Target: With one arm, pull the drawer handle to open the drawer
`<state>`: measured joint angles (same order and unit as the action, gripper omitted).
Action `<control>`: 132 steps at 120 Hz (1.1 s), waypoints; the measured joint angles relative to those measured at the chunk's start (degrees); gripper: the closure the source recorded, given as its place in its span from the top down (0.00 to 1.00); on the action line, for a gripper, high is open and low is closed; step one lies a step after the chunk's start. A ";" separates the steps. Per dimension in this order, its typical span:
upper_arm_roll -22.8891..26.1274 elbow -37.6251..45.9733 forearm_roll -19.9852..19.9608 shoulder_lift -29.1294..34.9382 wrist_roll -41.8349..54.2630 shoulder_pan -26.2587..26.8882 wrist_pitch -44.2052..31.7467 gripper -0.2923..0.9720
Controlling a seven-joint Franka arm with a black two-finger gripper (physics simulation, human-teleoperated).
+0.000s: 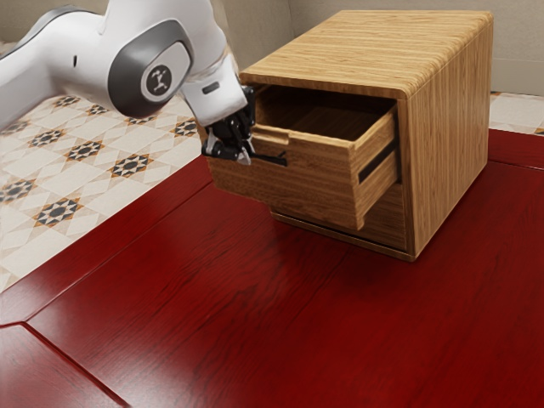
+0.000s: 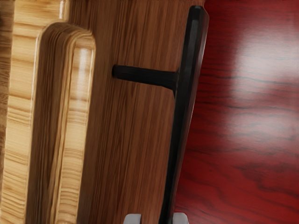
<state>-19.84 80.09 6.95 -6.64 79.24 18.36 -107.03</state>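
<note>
Gripper (image 1: 231, 146) at the handle (image 1: 270, 159), pads (image 2: 133, 218) flanking the black bar. It does not appear clenched on the bar, though contact is hard to read at the wrist view's edge. Drawer (image 1: 314, 174) stands partly out of the cabinet (image 1: 446, 127) on the table (image 1: 255, 323). The pull is best made straight along the runners, level and without twist, so that the drawer does not bind.
</note>
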 joint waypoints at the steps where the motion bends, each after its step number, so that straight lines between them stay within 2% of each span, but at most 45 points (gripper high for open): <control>1: -0.04 0.22 0.00 0.19 0.00 0.07 -0.01 0.18; 23: -0.90 3.91 -0.07 3.65 0.03 1.47 0.16 0.24; 37: -1.65 4.94 -0.06 4.14 0.03 2.22 0.09 0.20; 96: -3.62 12.57 0.20 11.91 0.09 5.17 0.19 0.22; 103: -3.84 12.90 0.17 12.83 0.12 5.59 1.07 0.31; 107: -3.83 12.69 0.13 14.09 0.12 5.65 2.56 0.33; 112: -2.62 11.52 0.09 16.51 -0.03 1.57 5.26 0.40; 121: 0.52 3.98 0.11 20.02 -1.01 -2.84 12.53 0.51; 132: 7.56 -6.96 0.15 21.20 -5.38 -3.36 22.05 0.59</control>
<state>-12.28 73.14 7.10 14.56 73.86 15.00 -84.99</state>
